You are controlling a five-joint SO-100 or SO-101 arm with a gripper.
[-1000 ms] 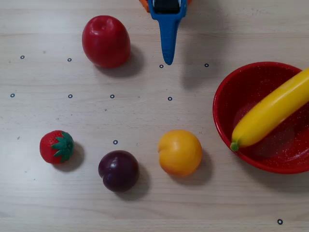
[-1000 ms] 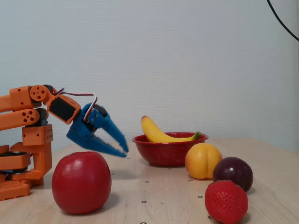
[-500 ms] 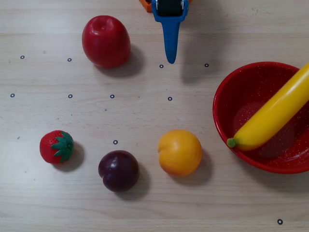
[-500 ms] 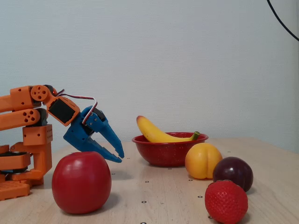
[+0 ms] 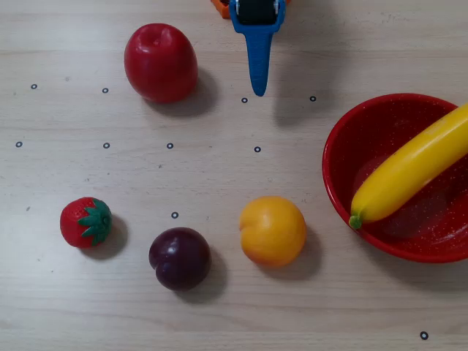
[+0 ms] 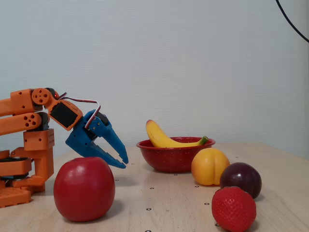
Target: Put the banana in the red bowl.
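Note:
The yellow banana lies slanted across the red bowl at the right of the overhead view, its green stem tip resting over the bowl's near rim. In the fixed view the banana sticks up out of the left side of the red bowl. My blue gripper hangs at the top centre of the overhead view, well left of the bowl and touching nothing. From the side, the gripper points down towards the table, jaws a little apart and empty.
A red apple sits just left of the gripper. A strawberry, a dark plum and a round yellow-orange fruit line the near side. The orange arm base stands at the left of the fixed view.
The gripper drew back a little towards the arm base, then held still. The banana rocked in the bowl, sliding towards the rim and back.

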